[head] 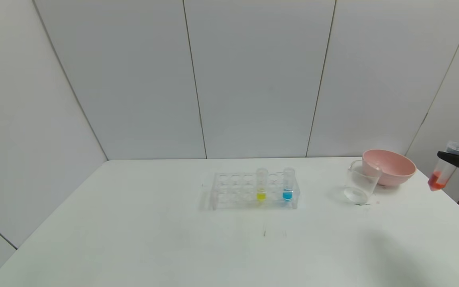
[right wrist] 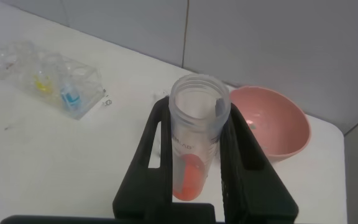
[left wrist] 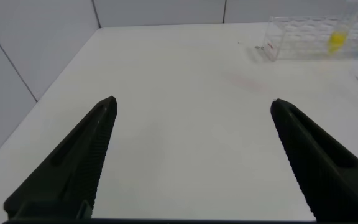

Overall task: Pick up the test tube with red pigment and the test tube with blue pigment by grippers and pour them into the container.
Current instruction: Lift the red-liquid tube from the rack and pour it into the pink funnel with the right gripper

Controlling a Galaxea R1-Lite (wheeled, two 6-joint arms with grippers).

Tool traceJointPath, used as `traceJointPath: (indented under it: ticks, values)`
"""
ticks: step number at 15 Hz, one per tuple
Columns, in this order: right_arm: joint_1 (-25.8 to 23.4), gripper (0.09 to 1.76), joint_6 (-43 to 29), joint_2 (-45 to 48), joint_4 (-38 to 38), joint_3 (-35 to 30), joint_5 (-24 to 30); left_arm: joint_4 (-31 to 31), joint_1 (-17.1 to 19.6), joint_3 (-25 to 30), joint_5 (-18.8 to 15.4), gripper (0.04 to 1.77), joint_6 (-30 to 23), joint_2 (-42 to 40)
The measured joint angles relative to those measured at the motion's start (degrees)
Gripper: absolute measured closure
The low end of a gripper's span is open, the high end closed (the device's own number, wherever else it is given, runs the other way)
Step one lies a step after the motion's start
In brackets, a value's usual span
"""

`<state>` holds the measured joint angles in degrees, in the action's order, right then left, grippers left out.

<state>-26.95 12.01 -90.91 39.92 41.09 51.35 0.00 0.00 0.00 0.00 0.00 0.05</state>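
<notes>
White panelled walls close in a white table [head: 134,239] that fills the lower part of the head view. At the far right edge the right gripper [head: 458,159] holds the test tube with red pigment [head: 442,171] clear of the table, gripped near its open top, with the orange-red liquid hanging below the fingers. The container [head: 360,184] stands off to that gripper's left and lower down, just in front of a pink bowl [head: 391,166]; whether the two touch I cannot tell. Further left still, the clear rack [head: 253,191] keeps the test tube with blue pigment [head: 288,185] upright at its right end, beside a tube of yellow liquid [head: 261,185]. The left arm does not show here.

From the left wrist, the left gripper [left wrist: 192,155] hovers over bare table with its fingers spread wide and nothing between them; the rack [left wrist: 303,43] sits well ahead of it and off to one side.

From the right wrist, the fingers are closed on the red tube [right wrist: 194,143], whose mouth is uncapped; the bowl [right wrist: 278,124] lies just beyond the fingertips, the rack [right wrist: 42,74] much farther off.

By my reading, the red tube is lifted but not poured. Next it must travel left until its mouth is above the container, then tip slowly so the liquid misses the bowl.
</notes>
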Motion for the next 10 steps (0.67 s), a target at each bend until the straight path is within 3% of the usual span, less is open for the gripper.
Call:
traceJointPath:
  ticks: [5, 10]
  values:
    - [3.1, 1.35, 2.9, -10.4, -3.7, 11.4, -0.1, 0.0, 0.0, 0.0, 0.0, 0.05, 0.0, 0.0]
    - [7.3, 1.35, 7.7, -15.7, -19.8, 25.1, -5.6, 0.0, 0.0, 0.0, 0.0, 0.05, 0.0, 0.0]
